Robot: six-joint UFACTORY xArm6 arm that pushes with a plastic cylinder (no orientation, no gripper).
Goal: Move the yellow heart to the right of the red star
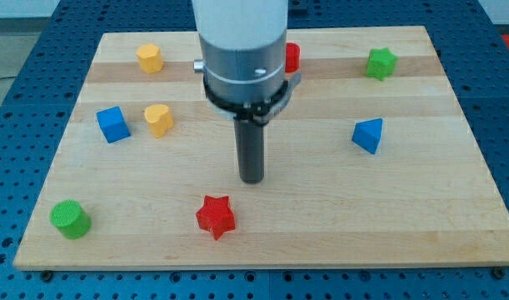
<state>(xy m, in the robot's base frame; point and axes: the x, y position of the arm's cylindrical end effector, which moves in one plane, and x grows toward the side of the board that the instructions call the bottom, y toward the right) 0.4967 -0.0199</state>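
My tip (252, 178) is planted mid-surface, touching no block, so this gripperless end effector is pushing nothing right now. The yellow heart (158, 119) lies well off to the view's left and a bit higher, just beside the blue cube (112, 124). The red star (216, 217) waits near the tip, below and slightly left. I'd judge the tip must get round to the heart's far left side. 1 red block (292, 57) peeks out behind the arm, shape unclear.
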